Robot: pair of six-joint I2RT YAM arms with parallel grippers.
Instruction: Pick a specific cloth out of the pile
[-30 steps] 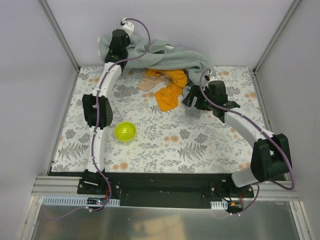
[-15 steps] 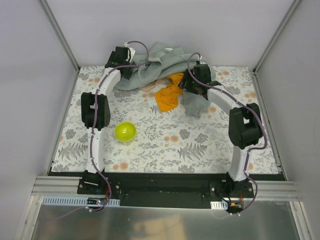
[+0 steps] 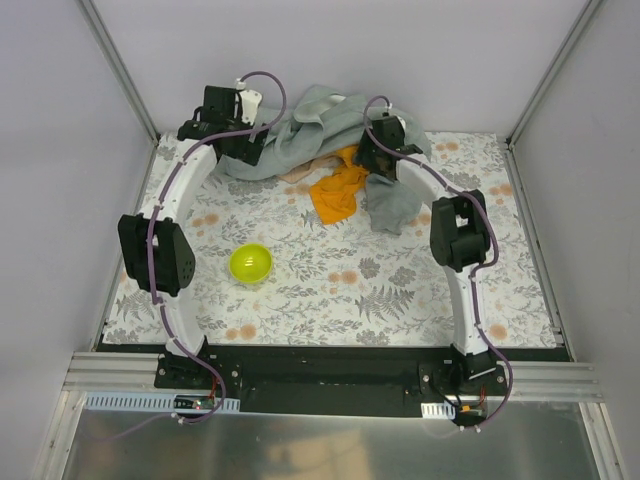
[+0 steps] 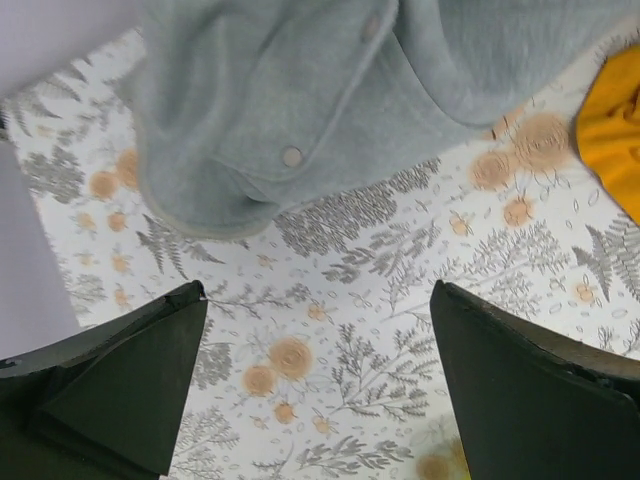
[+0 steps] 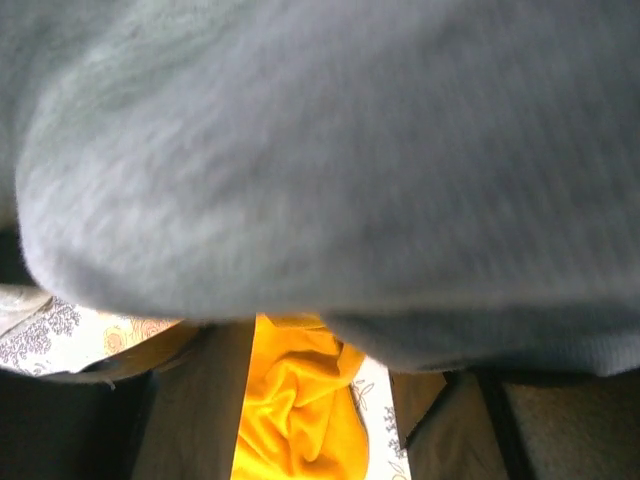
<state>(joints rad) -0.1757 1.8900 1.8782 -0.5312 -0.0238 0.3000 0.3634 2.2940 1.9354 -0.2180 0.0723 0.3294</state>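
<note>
Left gripper (image 4: 318,300): released, nothing between the fingers, above the floral table (image 3: 330,285) at the grey garment's (image 3: 320,110) hem. The cloth (image 3: 338,190), orange, lies at the near edge of the pile (image 3: 290,150). Right gripper (image 3: 375,165): just beside the cloth, smothered in grey; I cannot tell its state.

Plain pale walls (image 3: 340,40), floral-patterned tabletop (image 3: 330,285), aluminium frame posts (image 3: 118,70), seemingly even light
</note>
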